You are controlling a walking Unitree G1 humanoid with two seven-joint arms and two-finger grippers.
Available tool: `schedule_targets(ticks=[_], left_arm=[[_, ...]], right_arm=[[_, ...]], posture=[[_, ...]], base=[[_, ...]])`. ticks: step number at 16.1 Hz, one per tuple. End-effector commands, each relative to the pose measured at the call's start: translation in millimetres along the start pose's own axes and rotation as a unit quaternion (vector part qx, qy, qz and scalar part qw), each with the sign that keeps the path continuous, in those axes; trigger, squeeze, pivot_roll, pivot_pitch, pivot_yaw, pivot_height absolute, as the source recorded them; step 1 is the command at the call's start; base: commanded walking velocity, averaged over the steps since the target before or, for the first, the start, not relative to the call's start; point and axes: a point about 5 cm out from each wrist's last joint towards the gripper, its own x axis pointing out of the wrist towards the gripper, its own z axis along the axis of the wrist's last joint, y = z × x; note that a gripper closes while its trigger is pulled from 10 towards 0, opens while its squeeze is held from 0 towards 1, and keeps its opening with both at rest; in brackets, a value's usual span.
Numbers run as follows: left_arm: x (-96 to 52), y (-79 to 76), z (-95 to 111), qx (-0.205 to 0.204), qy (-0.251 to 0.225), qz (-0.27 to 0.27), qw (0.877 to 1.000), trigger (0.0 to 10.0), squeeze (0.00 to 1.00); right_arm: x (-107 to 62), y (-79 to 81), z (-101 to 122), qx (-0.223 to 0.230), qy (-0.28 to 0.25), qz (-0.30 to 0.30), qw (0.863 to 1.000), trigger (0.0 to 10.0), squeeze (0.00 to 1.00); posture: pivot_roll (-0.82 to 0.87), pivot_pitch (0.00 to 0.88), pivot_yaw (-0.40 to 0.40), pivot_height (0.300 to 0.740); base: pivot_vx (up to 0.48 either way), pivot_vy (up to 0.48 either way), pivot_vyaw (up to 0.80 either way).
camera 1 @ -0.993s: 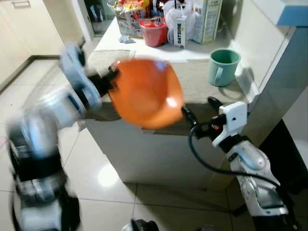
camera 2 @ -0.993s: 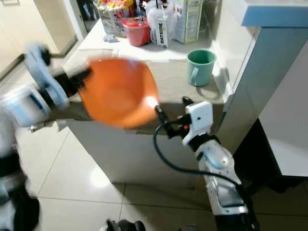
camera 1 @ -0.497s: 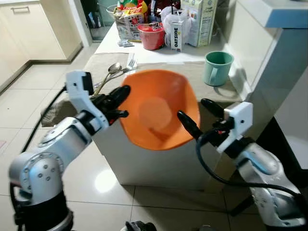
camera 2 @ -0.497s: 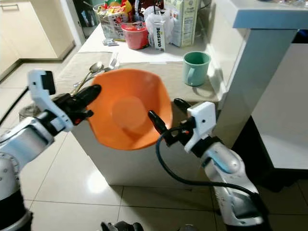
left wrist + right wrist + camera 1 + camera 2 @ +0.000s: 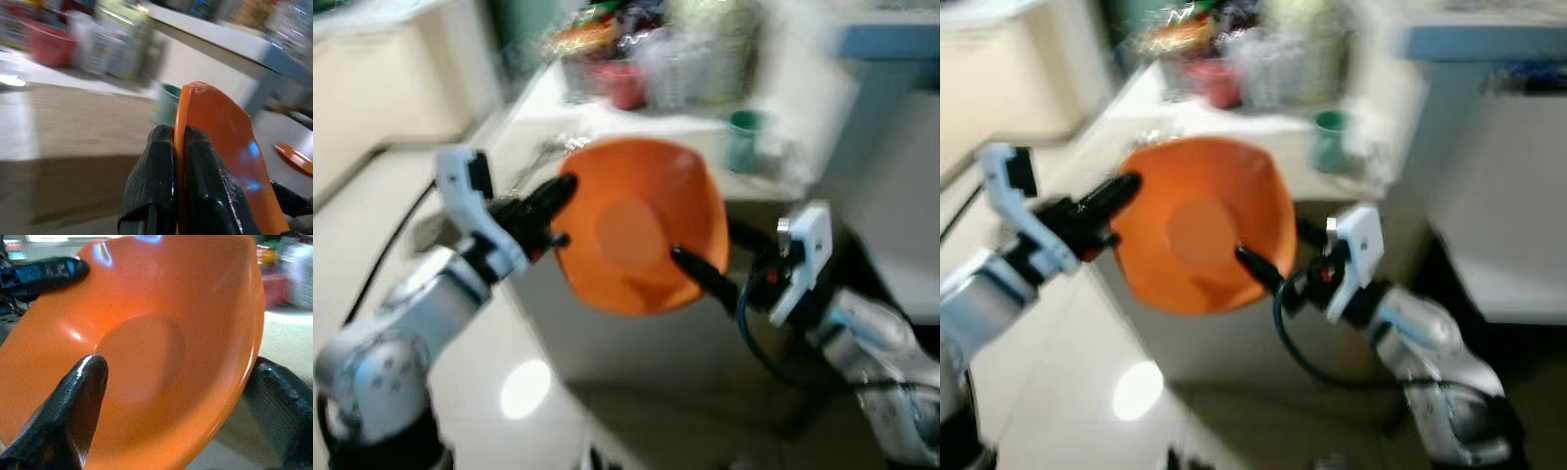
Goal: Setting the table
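Bowl (image 5: 639,223) unchanged: left end effector (image 5: 177,147) still clamps rim, right end effector (image 5: 171,396) fingers straddle opposite rim; view now blurred.

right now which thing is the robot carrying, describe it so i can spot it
In front of the long beige counter, between the two silver arms, is a wide, shallow orange plastic bowl. The left gripper pinches its rim and the right gripper straddles the opposite edge; the small green mug stands on the counter.

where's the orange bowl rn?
Orange bowl is held up centre-frame in the eye views, left gripper pinching its rim, right gripper straddling the opposite edge, before the counter.
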Motion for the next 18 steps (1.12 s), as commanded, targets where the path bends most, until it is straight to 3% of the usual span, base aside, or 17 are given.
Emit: schedule_targets(ticks=[1,11,12,13,18], left_arm=[[2.6,-8.9,0.9,0.005,-0.004,-0.033,0.999,0.0,0.00],[4.8,-14.3,-2.2,-0.018,0.000,-0.062,0.998,0.0,0.00],[4.9,-14.6,-2.1,-0.020,-0.001,-0.063,0.998,0.0,0.00],[5.4,-15.0,-1.6,-0.020,-0.001,-0.064,0.998,0.0,0.00],[7.8,-16.5,7.1,-0.046,-0.020,-0.080,0.996,0.0,0.00]], right_arm=[[7.2,2.5,-0.5,-0.011,0.009,0.018,1.000,10.0,0.00],[15.3,4.4,-11.9,-0.012,0.036,0.033,0.999,10.0,0.00],[15.9,3.7,-12.4,-0.008,0.035,0.029,0.999,2.8,0.00],[16.4,2.9,-13.2,-0.003,0.033,0.023,0.999,0.0,0.00],[17.2,5.5,-16.2,0.032,0.030,0.022,0.999,0.0,0.00]], posture=[[-0.18,0.000,0.117,0.740],[-0.17,0.009,0.116,0.740],[-0.17,0.011,0.115,0.740],[-0.17,0.012,0.117,0.740],[-0.17,0.016,0.120,0.740]], base=[[0.000,0.000,0.00],[0.000,0.000,0.00],[0.000,0.000,0.00],[0.000,0.000,0.00],[0.000,0.000,0.00]])
